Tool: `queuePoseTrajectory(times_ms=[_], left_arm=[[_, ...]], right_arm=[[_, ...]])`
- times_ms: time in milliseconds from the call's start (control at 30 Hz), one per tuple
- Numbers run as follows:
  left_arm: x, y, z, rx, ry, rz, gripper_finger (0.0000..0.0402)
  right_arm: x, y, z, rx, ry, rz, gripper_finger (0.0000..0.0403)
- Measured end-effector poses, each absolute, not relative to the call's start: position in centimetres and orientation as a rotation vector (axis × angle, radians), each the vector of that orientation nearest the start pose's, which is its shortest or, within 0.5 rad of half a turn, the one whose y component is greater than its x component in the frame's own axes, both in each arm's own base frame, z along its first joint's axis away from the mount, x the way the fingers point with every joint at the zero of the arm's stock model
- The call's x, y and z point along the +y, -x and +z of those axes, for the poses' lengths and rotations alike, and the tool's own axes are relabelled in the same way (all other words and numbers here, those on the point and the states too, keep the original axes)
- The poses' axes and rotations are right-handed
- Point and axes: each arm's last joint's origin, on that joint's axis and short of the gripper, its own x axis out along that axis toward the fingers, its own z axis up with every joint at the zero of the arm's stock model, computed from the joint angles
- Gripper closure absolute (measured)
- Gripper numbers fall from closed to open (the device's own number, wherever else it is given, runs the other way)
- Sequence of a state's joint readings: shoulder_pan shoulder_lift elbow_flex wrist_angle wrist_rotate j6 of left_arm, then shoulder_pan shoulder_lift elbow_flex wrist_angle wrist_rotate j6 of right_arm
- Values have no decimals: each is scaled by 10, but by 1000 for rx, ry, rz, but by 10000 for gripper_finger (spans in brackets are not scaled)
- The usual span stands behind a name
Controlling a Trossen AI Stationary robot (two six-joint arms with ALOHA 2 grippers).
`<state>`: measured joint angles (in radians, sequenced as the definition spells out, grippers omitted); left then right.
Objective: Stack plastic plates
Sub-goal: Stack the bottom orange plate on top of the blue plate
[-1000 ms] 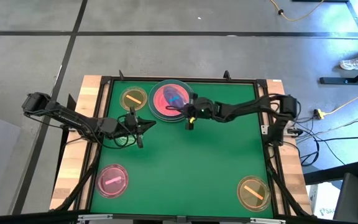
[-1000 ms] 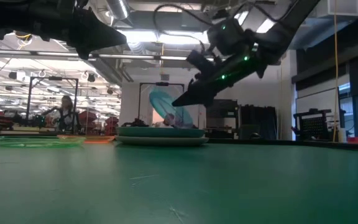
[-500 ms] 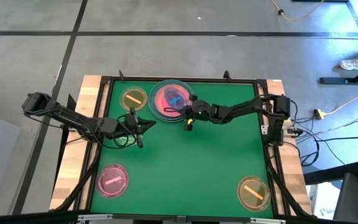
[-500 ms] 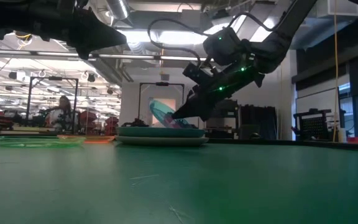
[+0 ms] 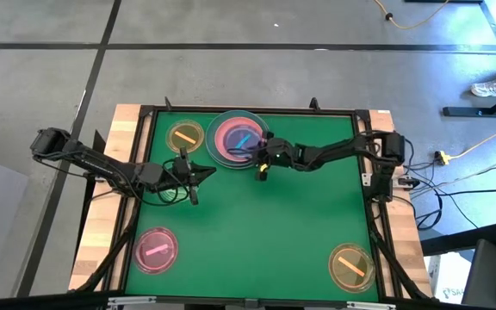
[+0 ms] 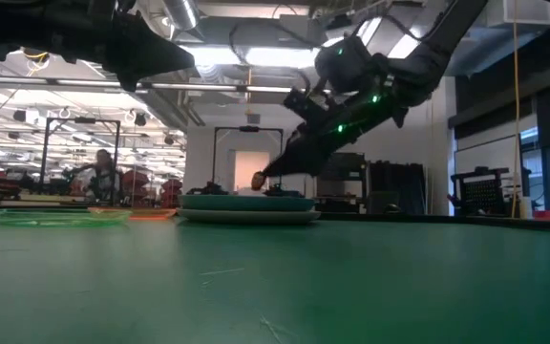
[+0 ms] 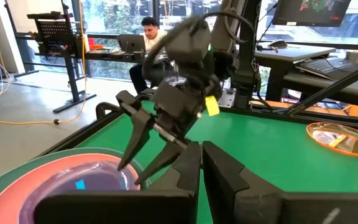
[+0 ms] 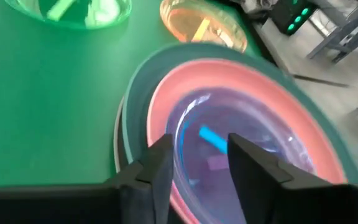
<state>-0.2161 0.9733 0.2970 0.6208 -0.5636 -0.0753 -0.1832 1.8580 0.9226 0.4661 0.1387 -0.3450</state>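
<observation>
place: robotics lab | evidence: green bench (image 5: 257,232) on concrete floor (image 5: 231,77), person at a desk with monitor (image 7: 306,11), wheeled stands, trailing cables (image 5: 468,155)

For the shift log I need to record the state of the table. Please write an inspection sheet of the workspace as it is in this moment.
Surface: green mat in a wooden frame, flat.
Job's things: stack at the far edge, teal rim, pink plate, small blue plate on top; yellow plate beside it; pink plate and orange plate at the near corners; green plate under the left arm.
Clutter: nothing seen.
Grippers: right gripper open at the stack's edge; left gripper waits nearby.
Cables: leads on the floor, right of the table.
Surroundings: person at a desk.
</observation>
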Motion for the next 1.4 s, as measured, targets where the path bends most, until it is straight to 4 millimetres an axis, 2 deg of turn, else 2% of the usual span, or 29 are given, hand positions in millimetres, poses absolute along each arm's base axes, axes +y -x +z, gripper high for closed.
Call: queuePoseTrajectory(times_ms=[233,467,633,900,1033,1267,1400], left_arm=[[-26,-191,210,39,53,349,390],[-26,-191,210,39,53,349,390],[-26,-191,210,39,53,349,390],[-26,-191,210,38,54,349,390],[-26,-191,210,39,54,349,390],[-26,-191,210,39,57,349,390],[-26,-191,210,39,57,349,390]], right_arm=[[-44,-349,198,529,345,-176,241],[6,-304,241,647,257,-61,240],[46,-268,252,773,133,21,240],[106,-218,237,1101,-67,80,240],[130,-192,216,1232,-148,72,240],[158,-152,190,1460,-414,62,240],[171,-141,186,1453,-499,32,240]])
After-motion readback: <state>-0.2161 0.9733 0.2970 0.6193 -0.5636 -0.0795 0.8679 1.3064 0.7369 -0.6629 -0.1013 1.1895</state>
